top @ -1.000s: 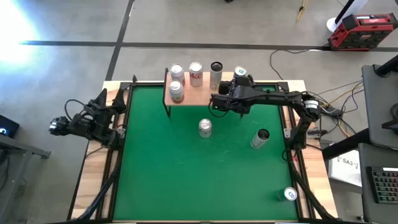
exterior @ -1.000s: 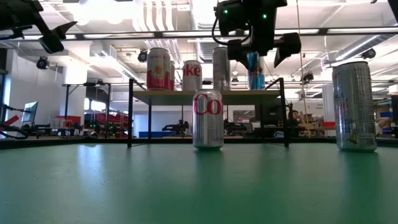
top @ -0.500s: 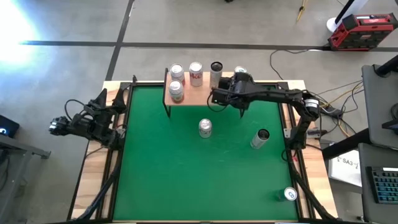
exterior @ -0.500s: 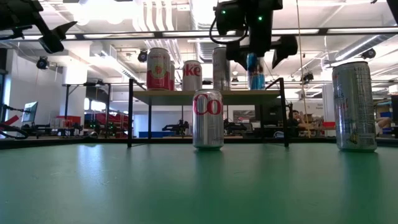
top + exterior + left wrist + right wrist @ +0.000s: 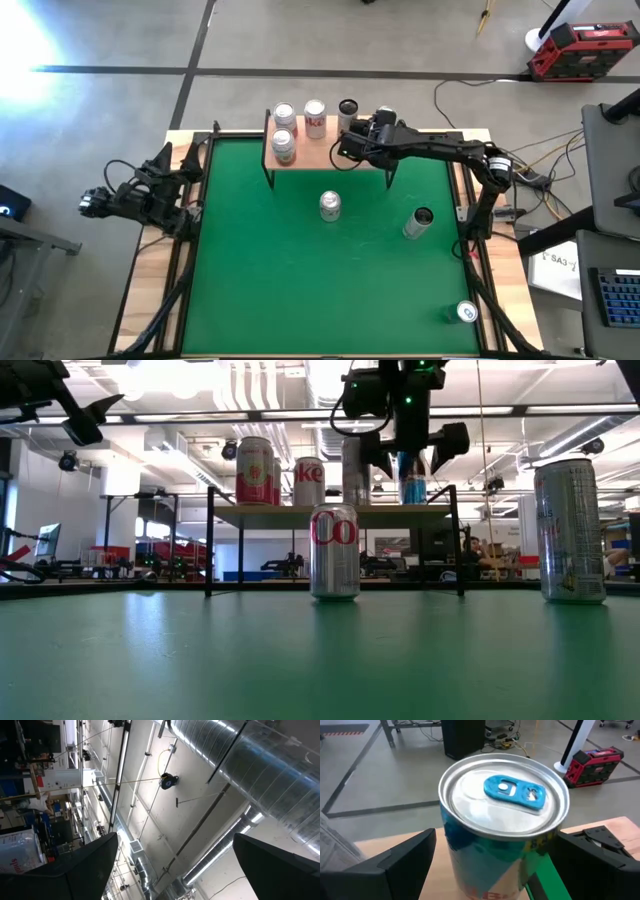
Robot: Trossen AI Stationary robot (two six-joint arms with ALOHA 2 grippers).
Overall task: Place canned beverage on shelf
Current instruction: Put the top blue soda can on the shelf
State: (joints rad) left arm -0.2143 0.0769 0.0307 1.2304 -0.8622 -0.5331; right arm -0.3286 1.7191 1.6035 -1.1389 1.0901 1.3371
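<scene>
The shelf point(image 5: 325, 150) is a light-wood board on black legs at the mat's far edge. It carries three red-and-silver cans, a tall dark can point(image 5: 347, 112) and, at its right end, a blue can with a blue tab point(image 5: 502, 820). My right gripper point(image 5: 412, 452) is open. Its fingers point(image 5: 405, 865) stand on either side of the blue can's upper part, and no touch shows. My left gripper point(image 5: 175, 870) waits open at the table's left edge, pointing up.
A silver Coke can point(image 5: 330, 205) stands on the green mat point(image 5: 300, 270) in front of the shelf. A tall silver can point(image 5: 418, 222) stands to the right, and another can point(image 5: 466, 312) sits near the front right corner. The mat's left half is bare.
My right gripper has shifted a little toward the table's left and far edges above the shelf's right end, staying open. Its fingers now sit centred about the blue can. The can has stayed where it was on the shelf.
</scene>
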